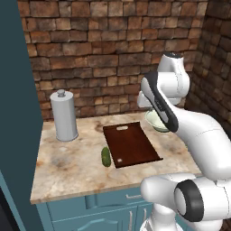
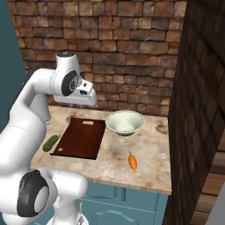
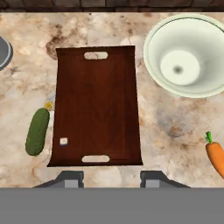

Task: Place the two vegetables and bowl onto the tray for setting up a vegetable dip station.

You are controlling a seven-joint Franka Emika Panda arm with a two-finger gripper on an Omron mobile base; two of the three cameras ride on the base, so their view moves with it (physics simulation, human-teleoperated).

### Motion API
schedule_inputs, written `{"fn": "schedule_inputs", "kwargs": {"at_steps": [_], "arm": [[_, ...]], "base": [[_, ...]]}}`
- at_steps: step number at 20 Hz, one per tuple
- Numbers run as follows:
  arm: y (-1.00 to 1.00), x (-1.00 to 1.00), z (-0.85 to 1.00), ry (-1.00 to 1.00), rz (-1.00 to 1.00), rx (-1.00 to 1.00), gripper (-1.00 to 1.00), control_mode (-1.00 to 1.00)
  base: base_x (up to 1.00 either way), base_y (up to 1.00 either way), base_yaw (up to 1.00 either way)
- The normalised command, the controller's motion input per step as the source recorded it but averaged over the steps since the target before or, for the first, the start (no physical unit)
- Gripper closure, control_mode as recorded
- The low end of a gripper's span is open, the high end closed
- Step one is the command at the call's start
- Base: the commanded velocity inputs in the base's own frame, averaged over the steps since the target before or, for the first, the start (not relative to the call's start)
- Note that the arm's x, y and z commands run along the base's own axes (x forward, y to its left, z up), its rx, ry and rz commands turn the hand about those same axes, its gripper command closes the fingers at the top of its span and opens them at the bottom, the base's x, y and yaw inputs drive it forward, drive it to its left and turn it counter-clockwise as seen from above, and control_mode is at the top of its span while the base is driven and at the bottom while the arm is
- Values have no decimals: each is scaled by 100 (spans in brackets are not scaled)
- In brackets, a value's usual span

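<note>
We see the tray (image 3: 96,107) lying flat on the counter (image 1: 67,167), bare, with a slot handle at each short end and a small white dot near its front left corner in the hand view. The cucumber (image 3: 37,131) lies on the counter just beside the tray's left long edge, close to it but apart, its length roughly parallel to that edge. The bowl (image 3: 188,54) sits upright on the counter off the tray's far right corner, near it but not on it, and holds nothing. The carrot (image 2: 132,162) lies on the counter well to the right of the tray and nearer the front edge than the bowl, its green top pointing toward the back wall. A grey canister (image 1: 63,115) with a knob lid stands at the back left of the counter, well apart from the tray. Our gripper (image 3: 111,179) hangs above the counter, looking straight down over the tray; its two dark fingertips (image 3: 70,178) stand apart with nothing between them, touching none of the things below.
</note>
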Motion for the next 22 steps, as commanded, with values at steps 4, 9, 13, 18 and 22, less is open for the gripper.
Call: {"fn": "schedule_inputs", "kwargs": {"at_steps": [4, 9, 13, 18, 22], "arm": [[-18, 0, 0, 5, 1, 0, -100, -100], [-86, -2, -9, 3, 6, 0, -100, -100], [-96, -8, -35, 2, 4, 0, -100, -100], [-79, -10, -57, 4, 2, 0, -100, -100], [-58, -7, -58, 6, 0, 0, -100, -100]], "base": [[0, 0, 0], [0, 0, 0], [0, 0, 0], [0, 0, 0], [0, 0, 0]]}}
